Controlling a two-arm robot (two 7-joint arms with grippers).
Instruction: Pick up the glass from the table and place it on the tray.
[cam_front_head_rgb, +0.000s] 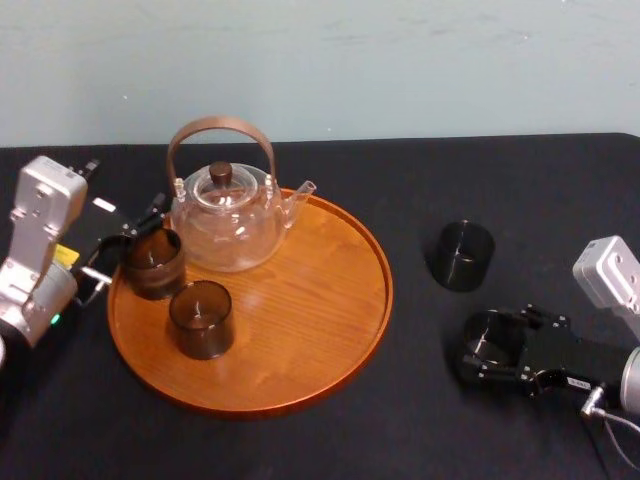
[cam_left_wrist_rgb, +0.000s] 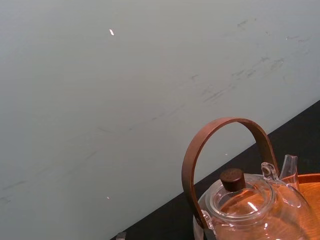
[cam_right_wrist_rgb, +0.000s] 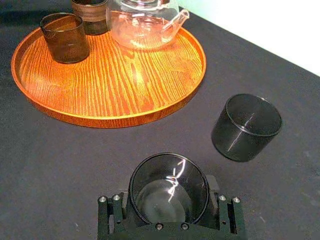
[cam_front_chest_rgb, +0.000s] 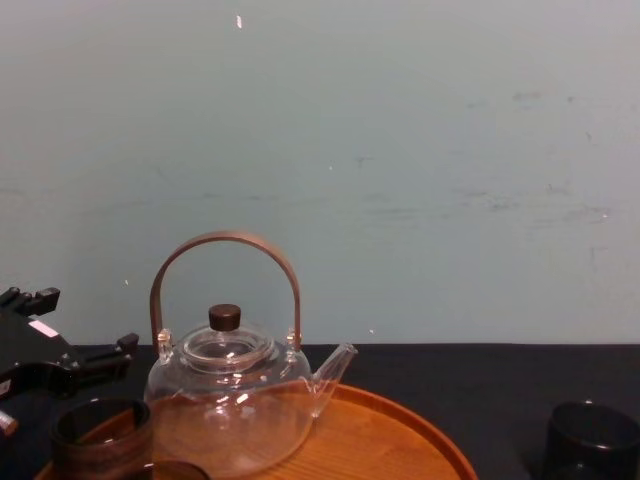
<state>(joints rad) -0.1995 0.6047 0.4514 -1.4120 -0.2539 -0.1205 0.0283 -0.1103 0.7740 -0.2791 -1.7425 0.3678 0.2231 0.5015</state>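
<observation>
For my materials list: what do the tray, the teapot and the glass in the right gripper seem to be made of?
The tray: wood by its look, orange-brown with clear grain lines and sheen. The teapot: clear glass, see-through with bright glints; its arched handle looks like brown wood. The glass in the right gripper: smoky dark glass, probably, translucent with shiny reflections.

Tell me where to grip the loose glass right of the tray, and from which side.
Grip the loose glass across its straight side wall, mid-height, from the near right: it stands upright, handleless, tray on its left. The right gripper holds another glass.
</observation>
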